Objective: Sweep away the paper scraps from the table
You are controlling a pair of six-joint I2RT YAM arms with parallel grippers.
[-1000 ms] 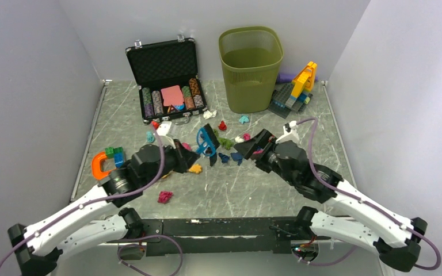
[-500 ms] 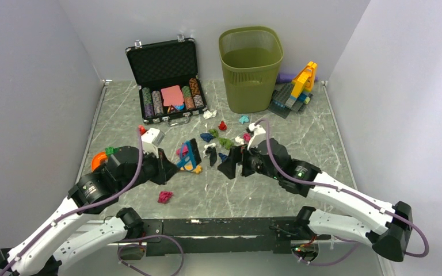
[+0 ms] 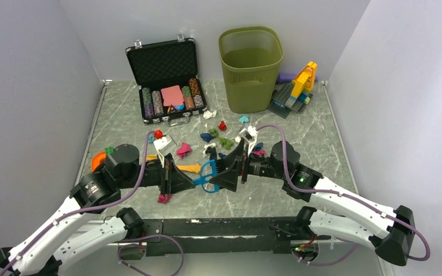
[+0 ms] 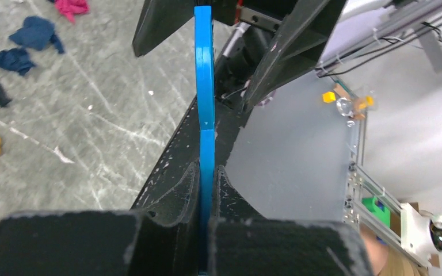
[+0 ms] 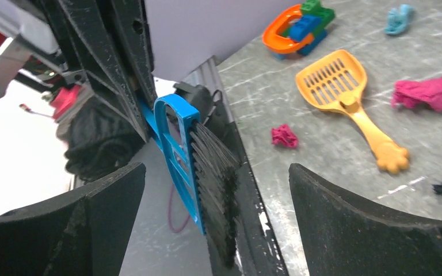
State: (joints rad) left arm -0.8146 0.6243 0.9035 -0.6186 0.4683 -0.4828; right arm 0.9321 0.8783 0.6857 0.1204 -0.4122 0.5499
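My left gripper (image 3: 191, 177) is shut on the handle of a blue brush (image 3: 208, 175) with black bristles, held well above the table (image 3: 313, 138). The left wrist view shows the handle (image 4: 205, 103) clamped between the jaws of my left gripper (image 4: 207, 179). My right gripper (image 3: 225, 175) faces it, open, one jaw on each side of the brush head (image 5: 179, 150). Paper scraps lie behind: pink (image 3: 183, 150), navy (image 3: 207, 137), green (image 3: 225, 142), red (image 3: 222, 125), teal (image 3: 243, 119), white (image 3: 209, 114). A magenta one (image 3: 164, 198) lies near the front.
A yellow slotted scoop (image 3: 187, 168) lies flat just behind the left gripper. An open poker chip case (image 3: 167, 92) and a green bin (image 3: 250, 69) stand at the back. Toy bricks sit at the back right (image 3: 296, 92) and by an orange ring (image 3: 98, 161) on the left.
My left gripper carried the blue brush toward the front middle and turned it toward the right arm. My right gripper swung left and down, and its open jaws now flank the brush head.
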